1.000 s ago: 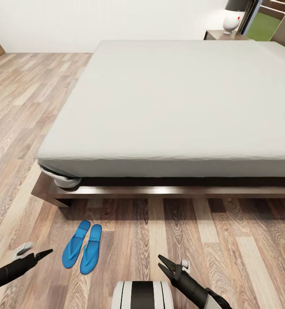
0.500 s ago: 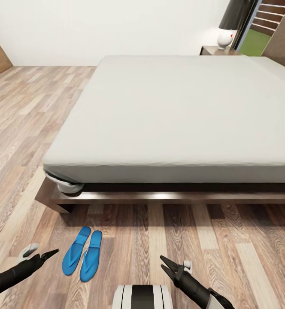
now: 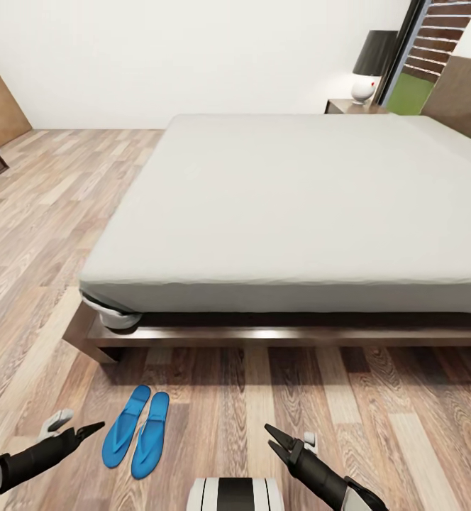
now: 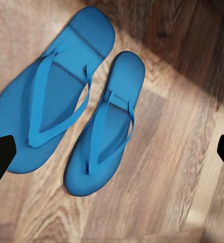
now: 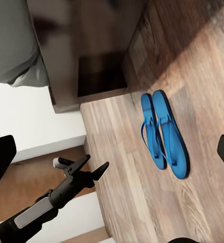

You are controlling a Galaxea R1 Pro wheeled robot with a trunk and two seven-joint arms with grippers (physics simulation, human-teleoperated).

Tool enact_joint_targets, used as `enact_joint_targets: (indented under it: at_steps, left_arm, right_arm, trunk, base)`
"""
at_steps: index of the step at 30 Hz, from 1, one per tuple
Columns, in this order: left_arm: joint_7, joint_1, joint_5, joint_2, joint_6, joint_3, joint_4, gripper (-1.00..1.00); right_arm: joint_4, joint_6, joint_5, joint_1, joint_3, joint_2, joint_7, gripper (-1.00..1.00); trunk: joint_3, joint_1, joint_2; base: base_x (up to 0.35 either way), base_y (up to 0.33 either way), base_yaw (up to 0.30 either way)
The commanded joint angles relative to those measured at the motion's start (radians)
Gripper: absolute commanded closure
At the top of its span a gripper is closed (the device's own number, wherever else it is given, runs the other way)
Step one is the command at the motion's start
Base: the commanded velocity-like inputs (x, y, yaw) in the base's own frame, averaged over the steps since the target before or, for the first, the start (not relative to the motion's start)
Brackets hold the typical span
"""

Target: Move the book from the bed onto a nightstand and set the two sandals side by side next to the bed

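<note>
Left gripper (image 3: 93, 428) parted and empty, sandals (image 3: 136, 429) paired on floor near bed (image 3: 292, 206) corner, right gripper (image 3: 272, 438) also parted, empty; no book visible, so probably circle toward nightstand (image 3: 349, 106) to scan the far mattress.

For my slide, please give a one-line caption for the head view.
Two blue sandals lie side by side on the floor by the bed, both grippers open nearby.

Head looks down over bed (image 3: 299, 206); wrists (closer) share sandals (image 4: 76, 116).
</note>
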Motion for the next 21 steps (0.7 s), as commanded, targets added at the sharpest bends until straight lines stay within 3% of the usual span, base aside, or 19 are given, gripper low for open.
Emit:
enact_joint_targets:
  at_steps: [1, 12, 21]
  left_arm:
    - [-0.005, -0.001, -0.010, -0.001, 0.010, 0.008, -0.001, -1.00]
    - [-0.002, -0.001, -0.023, -0.018, 0.003, 0.008, 0.003, -1.00]
    - [0.001, -0.001, -0.026, -0.023, -0.002, 0.009, 0.003, -1.00]
  right_arm:
    - [0.000, 0.010, -0.004, 0.000, -0.001, 0.000, -0.001, -1.00]
    - [0.000, 0.010, -0.004, 0.000, 0.001, -0.002, -0.033, -1.00]
    - [0.000, 0.010, -0.006, 0.000, -0.001, -0.053, -0.072, -1.00]
  trunk:
    - [0.003, -0.001, 0.000]
    - [0.046, -0.006, 0.003]
    - [0.081, -0.010, 0.005]
  base:
    - [0.000, 0.000, 0.000]
    - [0.000, 0.000, 0.000]
    - [0.000, 0.000, 0.000]
